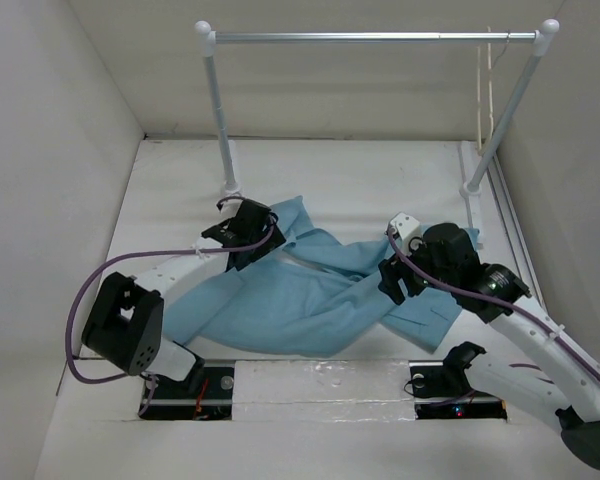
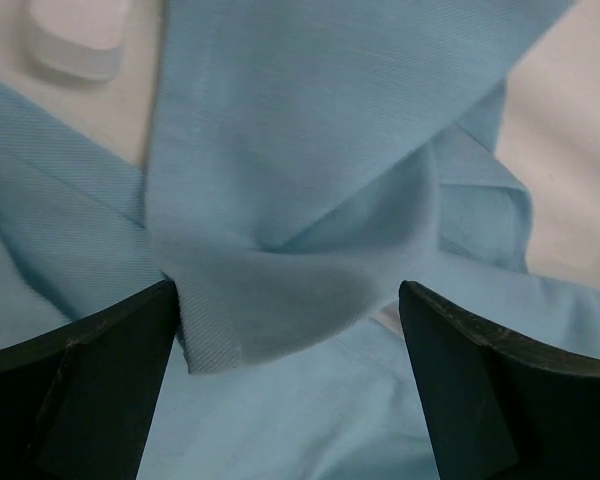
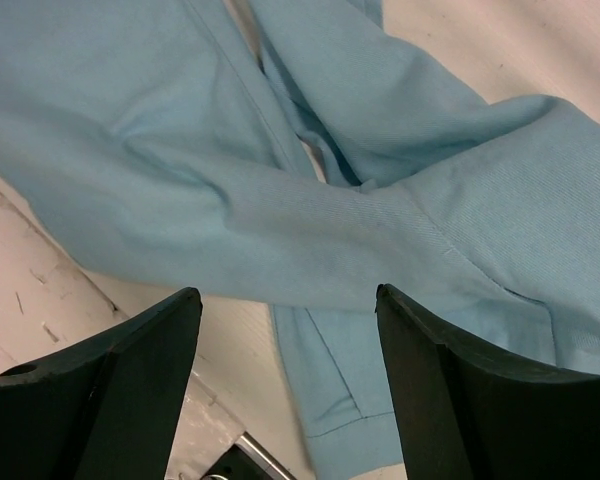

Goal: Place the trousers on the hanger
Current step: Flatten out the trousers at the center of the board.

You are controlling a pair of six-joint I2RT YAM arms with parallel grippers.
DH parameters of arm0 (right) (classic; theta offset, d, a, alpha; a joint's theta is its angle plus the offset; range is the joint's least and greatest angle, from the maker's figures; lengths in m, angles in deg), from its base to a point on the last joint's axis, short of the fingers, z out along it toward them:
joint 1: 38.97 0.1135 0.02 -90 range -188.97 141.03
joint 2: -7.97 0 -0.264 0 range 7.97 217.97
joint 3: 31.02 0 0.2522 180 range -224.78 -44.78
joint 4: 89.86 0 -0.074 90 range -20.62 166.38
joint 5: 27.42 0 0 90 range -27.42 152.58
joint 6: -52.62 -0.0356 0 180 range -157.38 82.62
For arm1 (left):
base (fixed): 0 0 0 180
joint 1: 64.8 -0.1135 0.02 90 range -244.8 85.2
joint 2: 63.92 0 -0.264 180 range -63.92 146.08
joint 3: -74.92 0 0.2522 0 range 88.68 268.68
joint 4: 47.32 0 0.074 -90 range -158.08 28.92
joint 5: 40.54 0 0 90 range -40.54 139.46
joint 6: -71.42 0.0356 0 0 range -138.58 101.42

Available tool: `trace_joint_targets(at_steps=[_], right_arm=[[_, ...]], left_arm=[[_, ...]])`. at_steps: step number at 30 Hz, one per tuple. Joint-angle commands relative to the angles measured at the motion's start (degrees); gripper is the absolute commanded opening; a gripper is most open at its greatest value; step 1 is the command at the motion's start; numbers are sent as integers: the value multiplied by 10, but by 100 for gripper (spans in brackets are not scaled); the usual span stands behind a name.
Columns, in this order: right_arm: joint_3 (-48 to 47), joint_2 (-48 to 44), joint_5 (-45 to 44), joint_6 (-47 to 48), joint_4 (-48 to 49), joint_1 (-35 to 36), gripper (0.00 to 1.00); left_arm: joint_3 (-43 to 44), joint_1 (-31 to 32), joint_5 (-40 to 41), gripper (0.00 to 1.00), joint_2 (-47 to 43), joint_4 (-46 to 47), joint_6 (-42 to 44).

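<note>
The light blue trousers [image 1: 300, 290] lie crumpled and folded on the white table between my arms. The cream hanger [image 1: 485, 90] hangs from the right end of the silver rail, seen edge-on. My left gripper [image 1: 248, 238] is open over the trousers' upper left part; in the left wrist view a folded corner of the trousers [image 2: 280, 290] lies between its fingers [image 2: 100, 380]. My right gripper [image 1: 395, 278] is open just above the trousers' right side; the right wrist view shows a leg of the trousers [image 3: 310, 240] and a hem below the fingers [image 3: 140, 390].
The silver rail [image 1: 375, 37] on white posts [image 1: 220, 120] stands at the back. The right post's foot [image 1: 473, 187] is close behind my right arm. White walls enclose the table on the left, back and right.
</note>
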Motion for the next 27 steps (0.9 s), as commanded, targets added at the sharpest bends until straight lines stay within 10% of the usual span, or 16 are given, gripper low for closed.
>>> trace_joint_targets(at_steps=[1,15,17,20,22,23,27], right_arm=[[5,-11,19,-4,-2,-1,76],[18,-7,35,4,13,-1,74],[19,-11,19,3,12,-1,71],[19,-23,-32,-6,-1,-7,54],[19,-24,-41,-8,-12,-26,36],[18,-24,-47,-9,-16,-35,12],[18,-4,-53,-20,-4,-102,2]], left_arm=[[-45,3,94,87,-37,-16,-55],[-99,3,28,87,-41,96,-139],[-99,3,20,74,-24,116,-151],[-93,-4,27,5,-32,115,-147],[-56,-12,48,0,-58,87,-126],[-37,-21,85,0,-98,51,-97],[53,-57,176,0,-197,7,-1]])
